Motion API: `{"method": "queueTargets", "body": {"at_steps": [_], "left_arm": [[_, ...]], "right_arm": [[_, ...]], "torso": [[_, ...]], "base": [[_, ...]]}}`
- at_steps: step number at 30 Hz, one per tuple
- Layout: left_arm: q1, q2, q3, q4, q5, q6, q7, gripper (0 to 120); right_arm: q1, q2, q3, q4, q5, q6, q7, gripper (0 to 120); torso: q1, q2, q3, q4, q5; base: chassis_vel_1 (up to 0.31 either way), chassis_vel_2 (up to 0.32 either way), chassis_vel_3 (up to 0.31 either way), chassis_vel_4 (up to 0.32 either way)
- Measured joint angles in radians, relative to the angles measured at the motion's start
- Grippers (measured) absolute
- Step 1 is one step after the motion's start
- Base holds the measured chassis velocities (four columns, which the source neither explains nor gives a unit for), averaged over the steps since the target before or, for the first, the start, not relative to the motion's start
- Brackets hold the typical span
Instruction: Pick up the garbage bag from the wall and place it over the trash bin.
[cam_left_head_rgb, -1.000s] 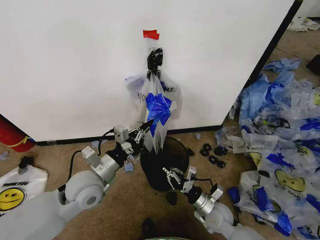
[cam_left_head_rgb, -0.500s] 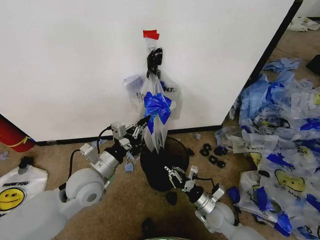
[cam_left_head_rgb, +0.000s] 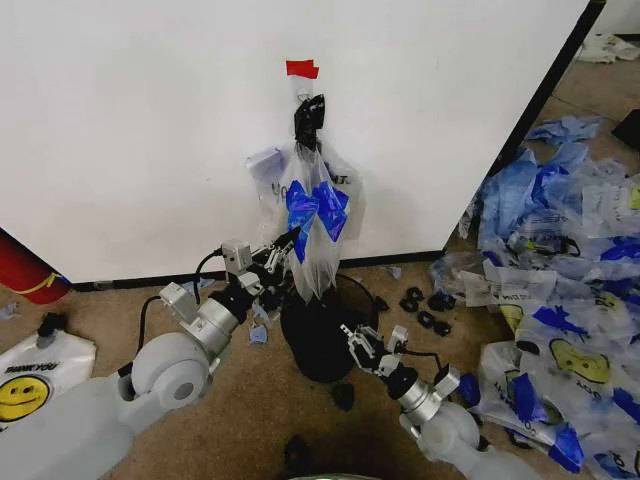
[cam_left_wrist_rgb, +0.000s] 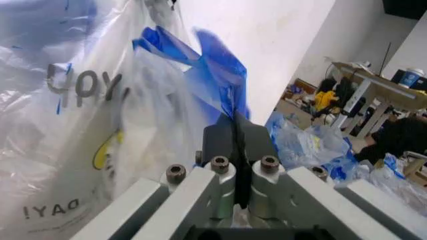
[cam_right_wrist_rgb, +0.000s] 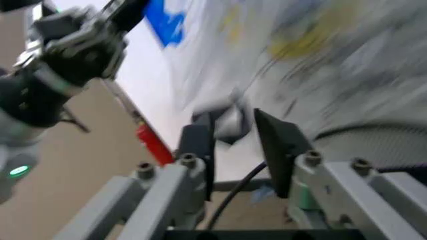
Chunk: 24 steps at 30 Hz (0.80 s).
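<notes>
The bag (cam_left_head_rgb: 312, 215) hangs from a black clip (cam_left_head_rgb: 309, 116) on the wall (cam_left_head_rgb: 150, 130), just above the bin (cam_left_head_rgb: 322, 330). The left claw (cam_left_head_rgb: 284, 245) is pinched closed on the bag's blue-streaked film at its side. The right claw (cam_left_head_rgb: 363, 345) moves with fingers apart beside the bin's rim. The risk: the clip appears to hold the top, so a hard pull could tear the thin plastic or let it slip from the pinch; a swinging bag could also miss the bin.

Both arms: light-grey rounded shells with silver cylindrical wrist segments. Left tool (cam_left_head_rgb: 287, 247) and right tool (cam_left_head_rgb: 360, 343): dark flat fingers on grey metal brackets fastened by round-head screws. Black cables run along each wrist.
</notes>
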<state>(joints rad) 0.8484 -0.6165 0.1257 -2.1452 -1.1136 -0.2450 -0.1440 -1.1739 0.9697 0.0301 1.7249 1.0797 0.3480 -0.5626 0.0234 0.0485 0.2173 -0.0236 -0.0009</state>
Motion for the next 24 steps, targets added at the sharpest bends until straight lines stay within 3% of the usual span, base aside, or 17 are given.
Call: {"method": "queueTargets", "body": {"at_steps": [8,13,19,24], "left_arm": [[-0.009,-0.006,0.009,0.000,-0.003,0.000,0.000,0],[-0.011,-0.005,0.009,0.005,-0.003,0.000,-0.001,0],[-0.010,0.003,0.002,0.014,-0.002,-0.001,-0.004,0],[-0.005,0.009,-0.003,0.012,0.001,-0.001,-0.010,0]], "right_arm": [[0.044,-0.076,0.116,0.015,-0.061,0.009,0.046,55],[0.145,-0.131,0.117,0.005,-0.044,0.009,0.050,72],[0.379,-0.180,-0.004,-0.070,0.001,-0.010,-0.007,97],[0.523,-0.157,-0.121,-0.122,0.018,-0.018,-0.014,100]], "torso": [[0.000,0.000,0.000,-0.0001,0.0001],[0.000,0.000,0.000,0.0001,0.0002],[0.000,0.000,0.000,0.0001,-0.0002],[0.000,0.000,0.000,0.0002,-0.0002]], "base": [[0.000,0.000,0.000,0.000],[0.000,0.000,0.000,0.000],[0.000,0.000,0.000,0.000],[0.000,0.000,0.000,0.000]]}}
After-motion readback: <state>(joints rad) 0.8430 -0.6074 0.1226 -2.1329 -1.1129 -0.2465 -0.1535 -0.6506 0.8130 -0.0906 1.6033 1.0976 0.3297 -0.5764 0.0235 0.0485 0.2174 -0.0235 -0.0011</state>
